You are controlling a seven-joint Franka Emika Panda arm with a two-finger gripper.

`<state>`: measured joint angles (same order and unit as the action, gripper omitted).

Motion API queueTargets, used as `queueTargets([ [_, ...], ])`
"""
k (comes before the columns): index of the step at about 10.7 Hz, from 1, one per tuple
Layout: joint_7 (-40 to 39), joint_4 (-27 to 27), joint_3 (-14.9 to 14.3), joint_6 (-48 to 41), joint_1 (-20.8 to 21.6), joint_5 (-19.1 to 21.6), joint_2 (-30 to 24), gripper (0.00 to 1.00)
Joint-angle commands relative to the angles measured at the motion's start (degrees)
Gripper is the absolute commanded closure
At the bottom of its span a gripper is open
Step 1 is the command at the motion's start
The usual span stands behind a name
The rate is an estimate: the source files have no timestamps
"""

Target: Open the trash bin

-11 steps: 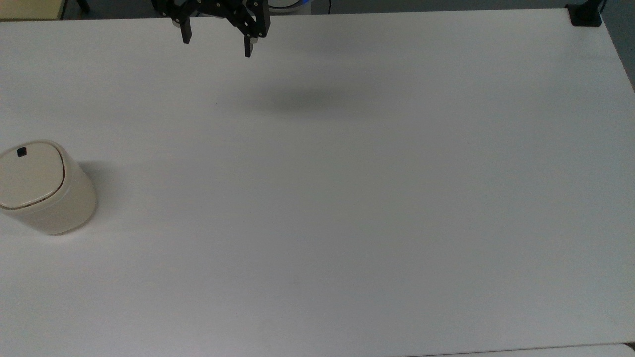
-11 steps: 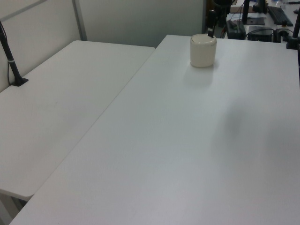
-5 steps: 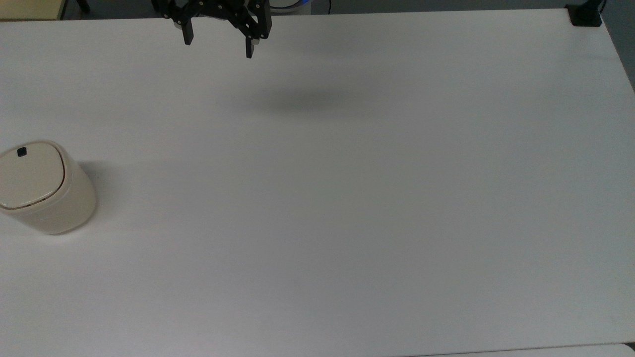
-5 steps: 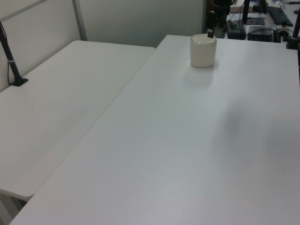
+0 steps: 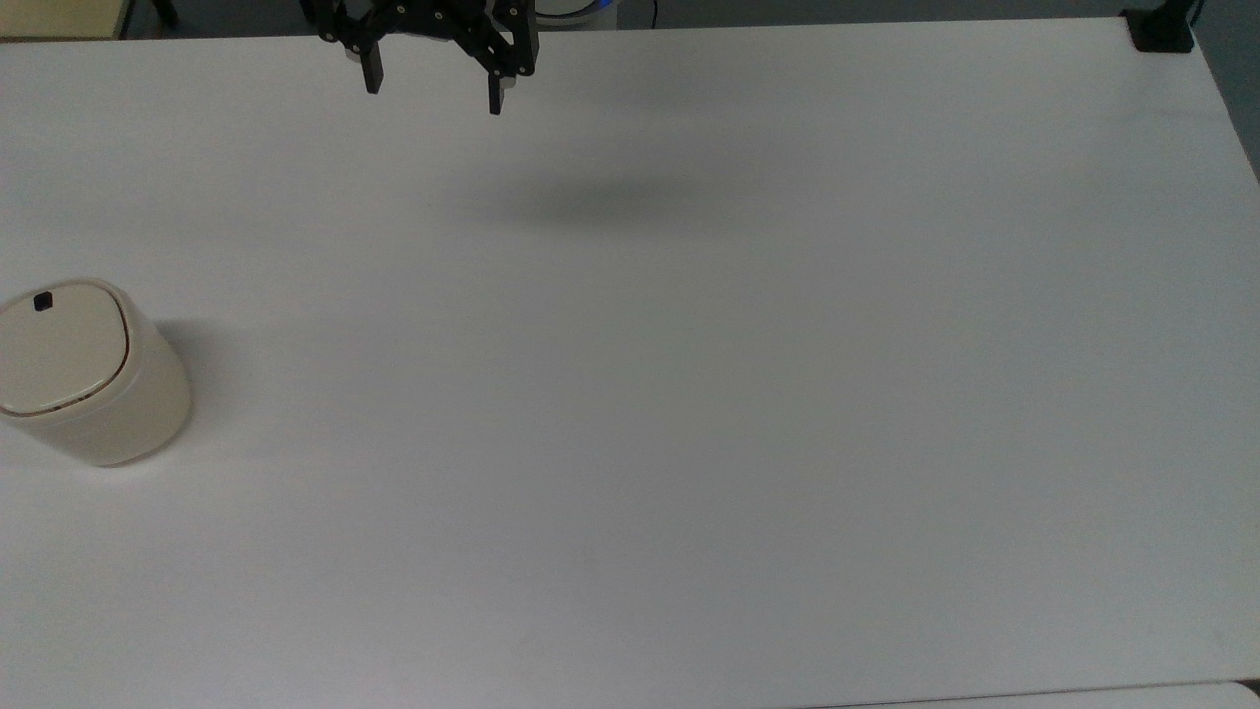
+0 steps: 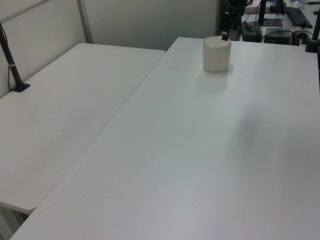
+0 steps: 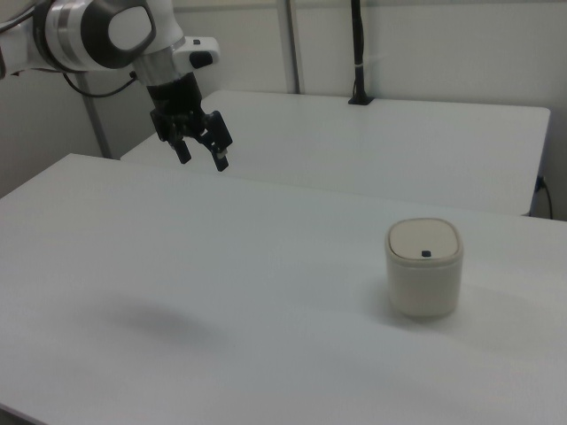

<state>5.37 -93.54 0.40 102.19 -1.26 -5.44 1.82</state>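
The cream-white trash bin [image 5: 94, 379] stands at the top view's left edge, lid shut, with a small black button [image 5: 42, 302] near the lid's far rim. It also stands far back in the left view as the trash bin [image 6: 216, 53] and at the right view's right as the trash bin [image 7: 424, 268]. My black gripper [image 5: 431, 91] hangs open high above the table near the top view's upper edge, far from the bin. In the right view the gripper [image 7: 203, 159] sits at the upper left, nothing between its fingers.
The white table [image 5: 689, 394] is bare apart from the bin. A black clamp [image 5: 1162, 30] sits on its top-right corner in the top view. A second white table [image 6: 65, 110] adjoins it, carrying a black post [image 7: 357, 53].
The gripper has stayed in place. The bin has not moved and its lid stays shut.
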Motion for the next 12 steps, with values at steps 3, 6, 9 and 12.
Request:
queueTargets([
  [3, -8.7, 0.8, -0.5, -0.9, -3.6, -0.9, 0.6, 0.28],
  [6, -5.7, 0.9, -1.5, 9.8, -8.2, -0.3, 2.8, 0.91],
  [9, 4.6, 0.8, -5.3, 23.6, -11.3, 0.2, 6.0, 1.0],
  [12, 13.4, 0.6, -9.5, 35.3, -11.4, 1.4, 10.2, 1.0],
])
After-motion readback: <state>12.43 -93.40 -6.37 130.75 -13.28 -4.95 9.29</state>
